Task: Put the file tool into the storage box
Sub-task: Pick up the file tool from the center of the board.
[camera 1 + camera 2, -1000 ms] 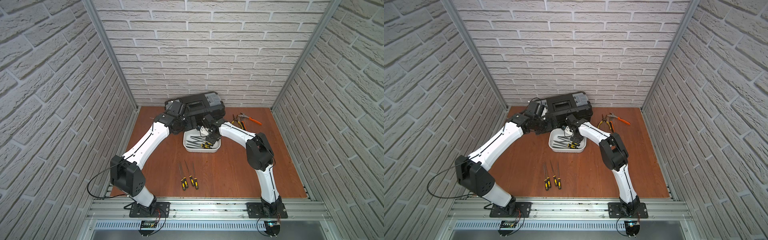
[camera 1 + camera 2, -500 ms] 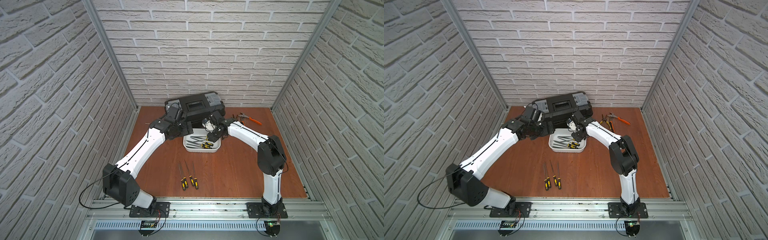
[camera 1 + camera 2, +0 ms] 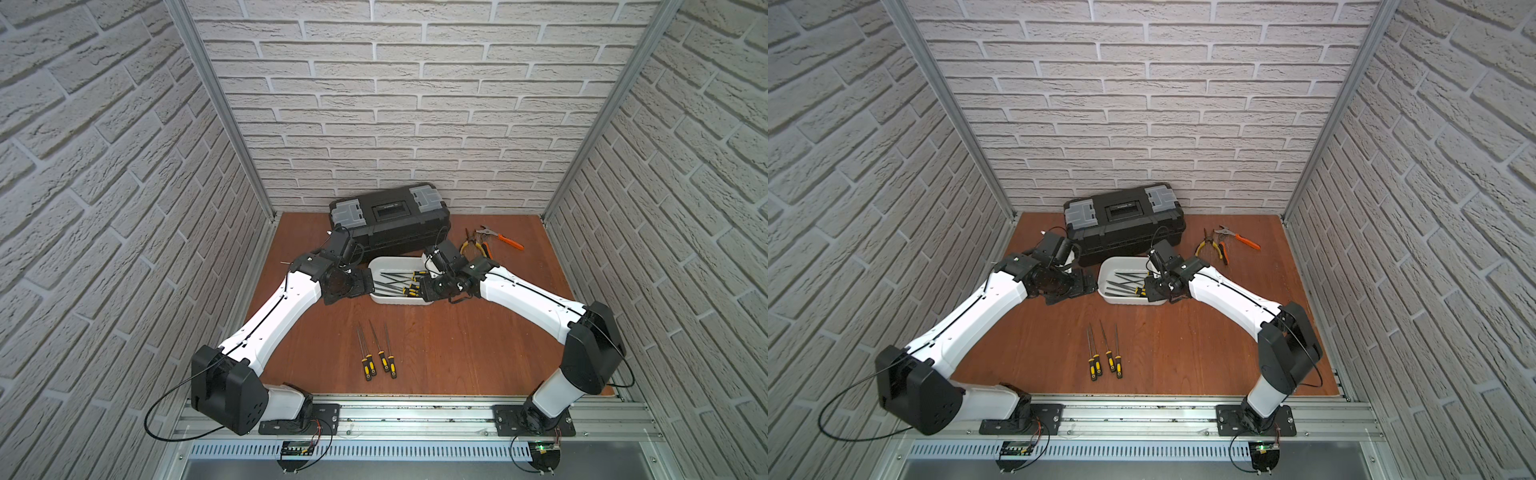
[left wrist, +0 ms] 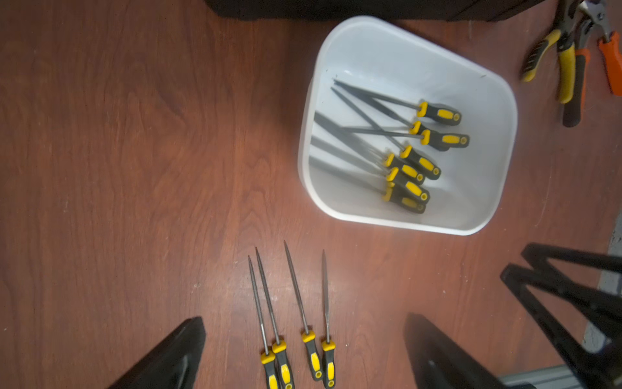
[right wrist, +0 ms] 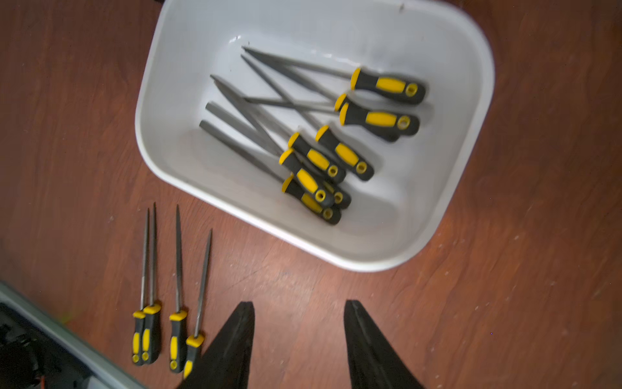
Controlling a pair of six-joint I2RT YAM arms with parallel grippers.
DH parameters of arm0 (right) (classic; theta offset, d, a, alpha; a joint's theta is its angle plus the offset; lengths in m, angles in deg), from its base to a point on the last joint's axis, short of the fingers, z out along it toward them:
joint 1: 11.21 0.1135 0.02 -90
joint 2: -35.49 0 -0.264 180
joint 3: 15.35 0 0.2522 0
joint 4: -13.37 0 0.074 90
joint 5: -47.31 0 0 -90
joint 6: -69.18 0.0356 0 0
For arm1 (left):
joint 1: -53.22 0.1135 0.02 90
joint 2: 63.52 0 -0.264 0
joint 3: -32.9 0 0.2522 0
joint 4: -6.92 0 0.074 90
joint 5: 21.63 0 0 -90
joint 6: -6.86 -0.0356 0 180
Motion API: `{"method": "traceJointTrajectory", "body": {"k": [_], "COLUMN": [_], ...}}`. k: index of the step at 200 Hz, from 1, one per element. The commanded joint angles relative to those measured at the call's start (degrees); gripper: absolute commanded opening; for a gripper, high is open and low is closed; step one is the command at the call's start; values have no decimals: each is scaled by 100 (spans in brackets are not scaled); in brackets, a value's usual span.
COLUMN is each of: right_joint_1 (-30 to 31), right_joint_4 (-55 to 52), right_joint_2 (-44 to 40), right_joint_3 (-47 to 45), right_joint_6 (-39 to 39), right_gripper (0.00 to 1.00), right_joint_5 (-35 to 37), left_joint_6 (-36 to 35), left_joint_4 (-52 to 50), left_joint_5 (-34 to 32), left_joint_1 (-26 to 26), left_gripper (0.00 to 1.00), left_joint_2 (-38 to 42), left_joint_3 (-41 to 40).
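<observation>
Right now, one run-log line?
left gripper: open, empty | right gripper: open, empty | storage box: several boxed files | table: four loose files

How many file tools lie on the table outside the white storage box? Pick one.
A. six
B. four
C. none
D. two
B: four files with yellow-and-black handles lie side by side on the bare wooden table, apart from the storage box, which holds the others.
</observation>
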Motion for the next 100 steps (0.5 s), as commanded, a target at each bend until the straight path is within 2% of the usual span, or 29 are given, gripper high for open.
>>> {"method": "traceJointTrajectory", "body": {"k": [1, 22, 59, 100], "right_joint_1": [475, 1020, 1906, 2448], "right_joint_4": [251, 503, 779, 716], "right_joint_2": [-419, -544, -492, 74], "right_joint_3": [-550, -1105, -1603, -1250], "right_joint_6": [1093, 1665, 2432, 2351], "right_gripper": [48, 47, 46, 43], "right_joint_5": [38, 76, 362, 477], "left_joint_6": [-48, -202, -158, 338], "left_joint_4": [130, 193, -374, -133], "left_joint_5": [504, 795, 626, 1039], "left_joint_1": [159, 153, -56, -122], "left_gripper": [98, 98, 98, 98], "left_joint_2": [333, 580, 1006, 1985], "left_joint_3": [-344, -739, -1445, -2410]}}
